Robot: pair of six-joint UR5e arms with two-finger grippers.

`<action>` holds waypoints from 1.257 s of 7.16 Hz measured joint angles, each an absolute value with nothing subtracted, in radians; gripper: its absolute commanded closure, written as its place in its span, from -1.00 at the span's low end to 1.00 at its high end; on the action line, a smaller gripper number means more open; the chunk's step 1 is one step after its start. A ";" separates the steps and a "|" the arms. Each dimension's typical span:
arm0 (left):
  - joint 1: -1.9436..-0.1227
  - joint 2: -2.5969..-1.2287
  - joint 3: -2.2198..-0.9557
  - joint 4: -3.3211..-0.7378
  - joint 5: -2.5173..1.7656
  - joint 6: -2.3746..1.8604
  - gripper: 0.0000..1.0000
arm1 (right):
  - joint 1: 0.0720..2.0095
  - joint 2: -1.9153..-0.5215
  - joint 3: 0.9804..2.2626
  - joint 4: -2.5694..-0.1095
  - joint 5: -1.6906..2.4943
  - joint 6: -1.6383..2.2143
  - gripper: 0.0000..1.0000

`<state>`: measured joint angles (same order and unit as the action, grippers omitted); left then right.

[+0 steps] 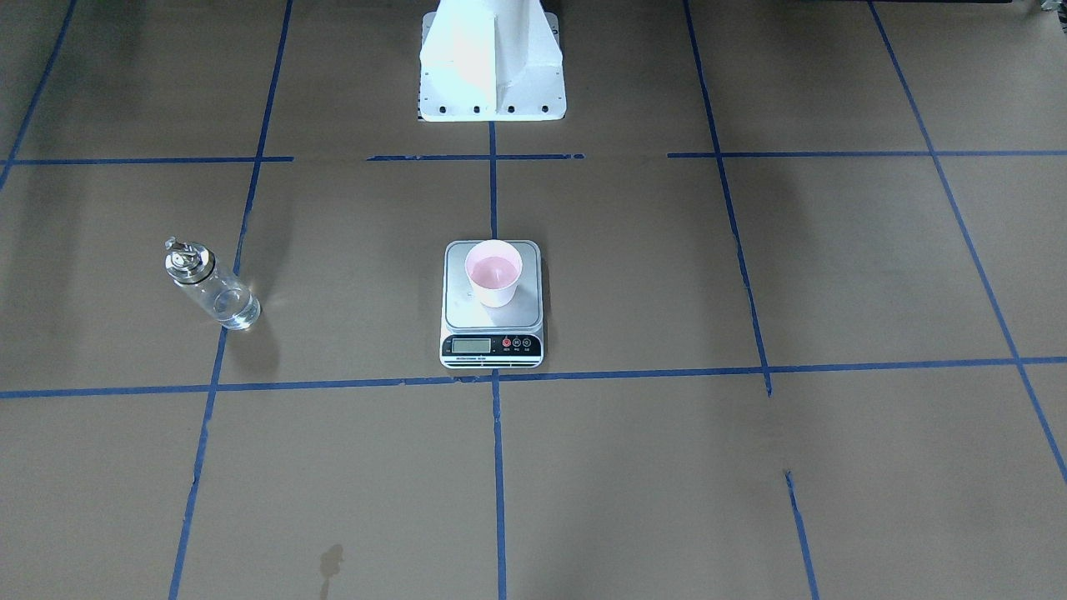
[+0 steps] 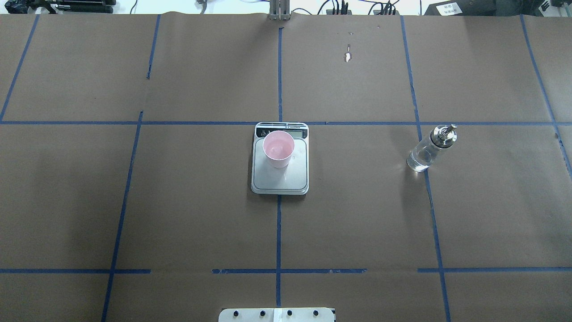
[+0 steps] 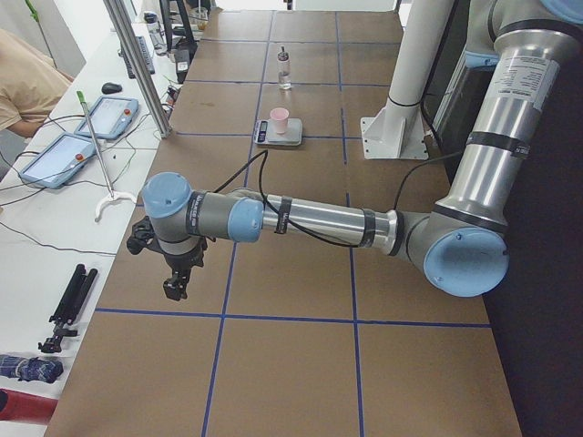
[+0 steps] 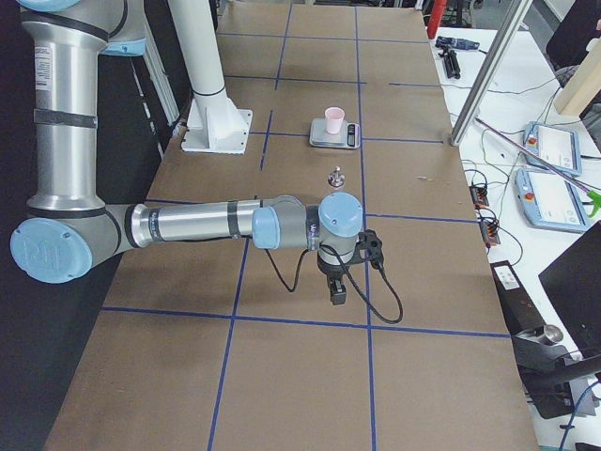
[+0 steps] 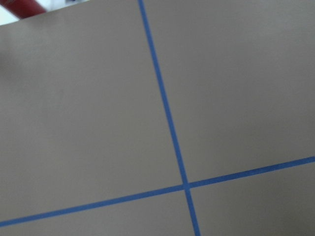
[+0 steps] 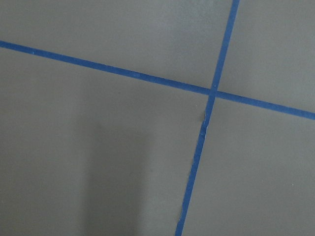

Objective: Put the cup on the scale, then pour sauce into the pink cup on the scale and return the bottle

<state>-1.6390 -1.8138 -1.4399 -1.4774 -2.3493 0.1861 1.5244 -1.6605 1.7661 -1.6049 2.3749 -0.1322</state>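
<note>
The pink cup [image 1: 493, 273] [image 2: 278, 149] stands upright on the silver scale [image 1: 492, 317] [image 2: 279, 180] at the table's middle. On the robot's right side the clear glass bottle [image 1: 208, 285] [image 2: 428, 151] with its metal spout cap stands upright on the paper, apart from the scale. My left gripper [image 3: 175, 289] hangs over the table's left end, far from the cup [image 3: 280, 119]. My right gripper [image 4: 338, 298] hangs over the right end, a little past the bottle [image 4: 335, 177]. I cannot tell whether either is open or shut. Both wrist views show brown paper and blue tape, and the left one also a red object at its top-left corner.
The white robot pedestal [image 1: 492, 67] stands behind the scale. Blue tape lines grid the brown paper. Benches beside the table carry teach pendants [image 3: 107, 116] [image 4: 549, 150], cables and metal posts [image 3: 137, 64]. A person's sleeve [image 3: 23, 77] shows at the left bench.
</note>
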 measured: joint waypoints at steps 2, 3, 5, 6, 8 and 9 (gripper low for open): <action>-1.614 -1.739 -1.509 -1.467 -2.371 0.190 -1.00 | 1.529 -1.682 1.763 -1.606 2.376 -0.123 -1.00; -1.604 -1.720 -1.547 -1.477 -2.373 0.190 -1.00 | 1.529 -1.685 1.763 -1.605 2.376 -0.123 -1.00; -1.561 -1.706 -1.585 -1.481 -2.373 0.191 -1.00 | 1.530 -1.679 1.764 -1.608 2.378 -0.127 -1.00; -1.547 -1.704 -1.578 -1.480 -2.372 0.191 -1.00 | 1.530 -1.678 1.765 -1.608 2.378 -0.127 -1.00; -1.539 -1.693 -1.557 -1.476 -2.368 0.192 -1.00 | 1.530 -1.678 1.765 -1.607 2.376 -0.127 -1.00; -1.539 -1.684 -1.546 -1.475 -2.368 0.192 -1.00 | 1.529 -1.681 1.767 -1.607 2.379 -0.127 -1.00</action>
